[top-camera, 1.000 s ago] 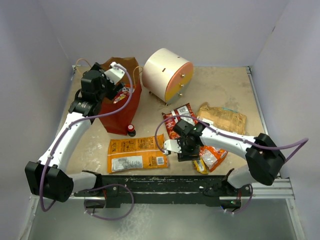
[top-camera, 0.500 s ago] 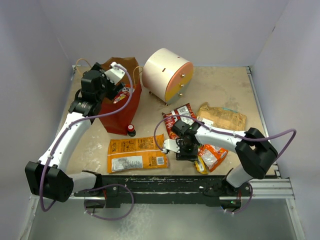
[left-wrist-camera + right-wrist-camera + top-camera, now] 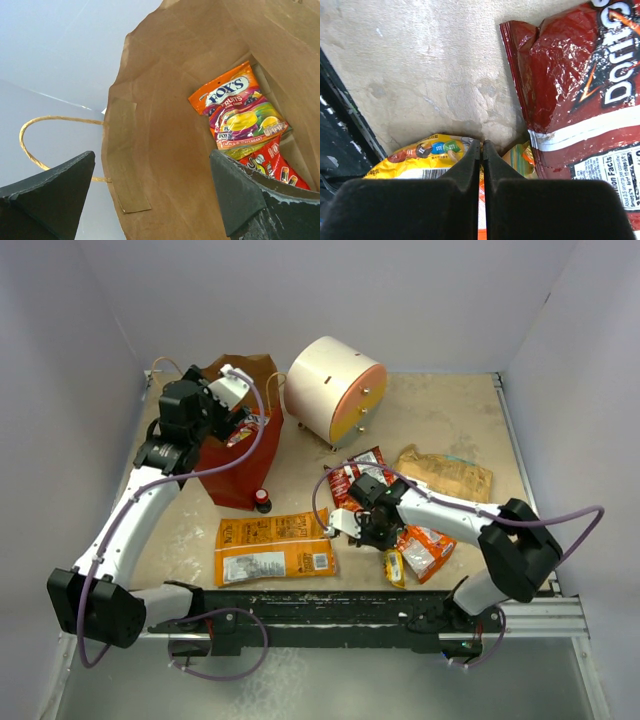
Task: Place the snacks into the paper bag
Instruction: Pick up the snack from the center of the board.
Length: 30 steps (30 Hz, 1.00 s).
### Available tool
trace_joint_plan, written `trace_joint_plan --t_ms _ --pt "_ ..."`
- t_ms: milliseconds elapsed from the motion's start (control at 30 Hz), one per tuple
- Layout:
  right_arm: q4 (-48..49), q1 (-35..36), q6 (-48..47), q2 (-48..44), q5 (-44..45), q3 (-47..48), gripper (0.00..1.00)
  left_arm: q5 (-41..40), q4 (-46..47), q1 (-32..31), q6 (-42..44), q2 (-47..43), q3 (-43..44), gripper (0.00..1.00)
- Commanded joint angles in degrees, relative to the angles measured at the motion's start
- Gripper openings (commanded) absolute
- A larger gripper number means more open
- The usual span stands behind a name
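Here the right gripper (image 3: pixel 481 144) is pinched together on a thin edge of the small yellow packet, at five o'clock on the table (image 3: pixel 450 420). So slight a bite may slip as it lifts, or drag the orange packet along. The left gripper (image 3: pixel 152 154) gapes wide over the paper bag (image 3: pixel 240 478) at ten o'clock.

Pale lilac walls (image 3: pixel 330 290) on 3 sides; scuffed tan tabletop (image 3: pixel 440 410).
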Motion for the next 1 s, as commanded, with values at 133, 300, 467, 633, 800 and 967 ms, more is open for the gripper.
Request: trace_joint_plan --t_ms 133,300,467,633,800,967 --pt "-3.16 -2.63 -0.4 -5.62 -6.72 4.44 0.0 3.48 -1.99 0.27 0.18 -1.93 5.78 0.99" --pt "-3.41 -4.34 -1.61 -8.73 -12.32 8.64 0.0 12.78 -5.44 0.27 -1.61 -2.95 7.25 0.99" --pt "-0.01 -7.02 -0.29 -12.05 -15.45 13.53 0.0 22.72 -10.06 -0.11 -5.72 -3.16 10.79 0.96" --pt "4.38 -8.64 2.2 -13.37 -17.57 20.37 0.0 32.08 -13.28 -1.16 -8.53 -3.18 13.21 0.94" --pt "10.77 -8.87 5.85 -14.58 -17.56 27.03 0.0 43.35 -15.44 -3.32 -12.03 -2.06 14.79 0.92" --pt "16.72 -8.87 11.68 -14.73 -13.12 32.92 0.0 49.97 -13.35 -6.41 -19.86 0.68 16.75 0.91"
